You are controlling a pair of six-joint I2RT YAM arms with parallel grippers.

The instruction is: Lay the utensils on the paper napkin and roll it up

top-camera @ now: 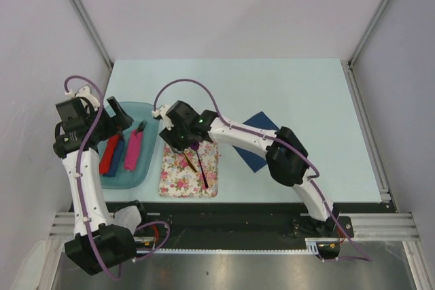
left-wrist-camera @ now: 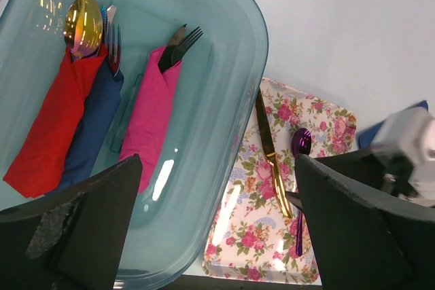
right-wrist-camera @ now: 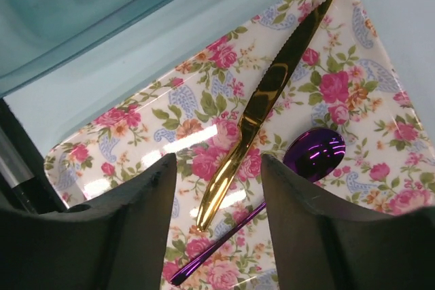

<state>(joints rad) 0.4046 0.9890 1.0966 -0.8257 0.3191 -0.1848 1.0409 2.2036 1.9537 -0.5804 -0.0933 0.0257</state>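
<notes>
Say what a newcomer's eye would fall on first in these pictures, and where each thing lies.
The gold knife and shiny purple spoon lie side by side on the pink floral mat, with the open right gripper hovering over them. Left of the mat, a teal dish holds red, blue and pink napkin rolls; the navy napkin lies to its right.

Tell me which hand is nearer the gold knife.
Right. The right hand hovers over the gold knife on the floral tray, open fingers either side of its handle. The left hand hangs over the glass dish, beside the tray.
</notes>
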